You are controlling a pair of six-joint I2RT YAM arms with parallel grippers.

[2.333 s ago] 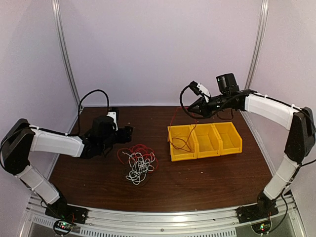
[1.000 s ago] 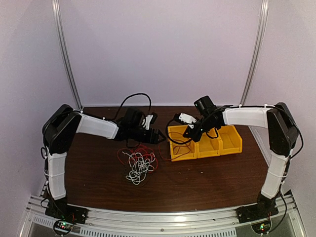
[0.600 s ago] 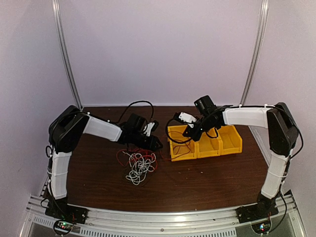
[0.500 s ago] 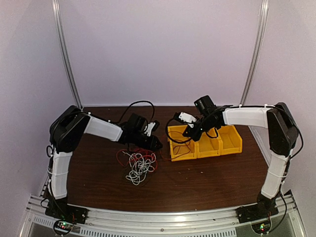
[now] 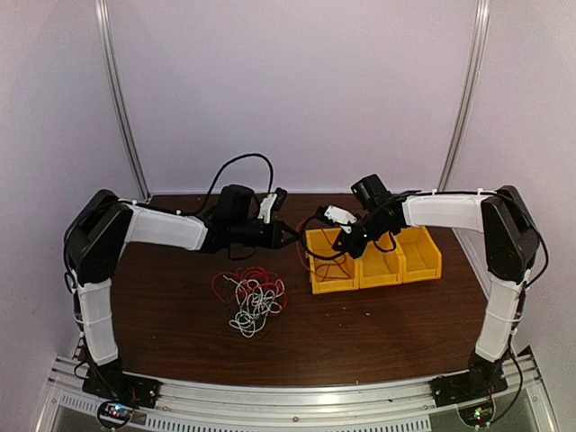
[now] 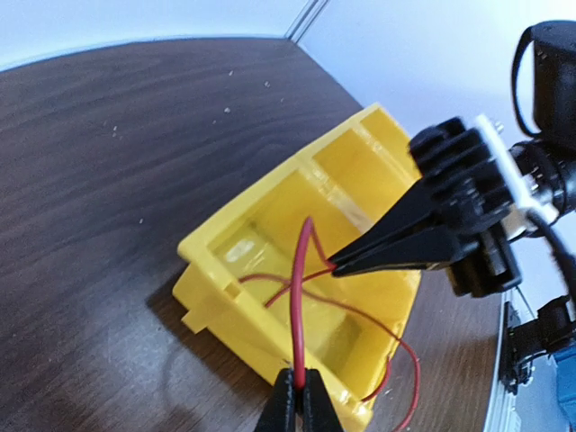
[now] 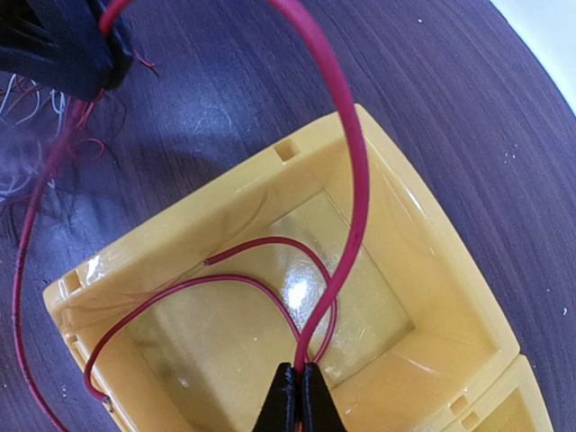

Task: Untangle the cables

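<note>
**Red wire pinched by both claws over the bin**

The left claw [image 6: 298, 389] is closed tight on the red wire [image 6: 296, 297], bottom centre of its own view. The right claw [image 7: 298, 382] is clamped on the same wire, bottom centre of its view, above the yellow bin [image 7: 423, 270]. A loop of the wire lies inside the bin's pocket at the left end in the overhead view. The rest appears to hang clear of the clump [image 5: 253, 298] of red, white and black wires on the table [image 5: 162, 306], centre-left of that view. The wire looks light, limp and smooth-skinned, likelier to slip or snag than break. It is best gripped on a single bare strand, clear of crossings, and drawn gently.
</note>
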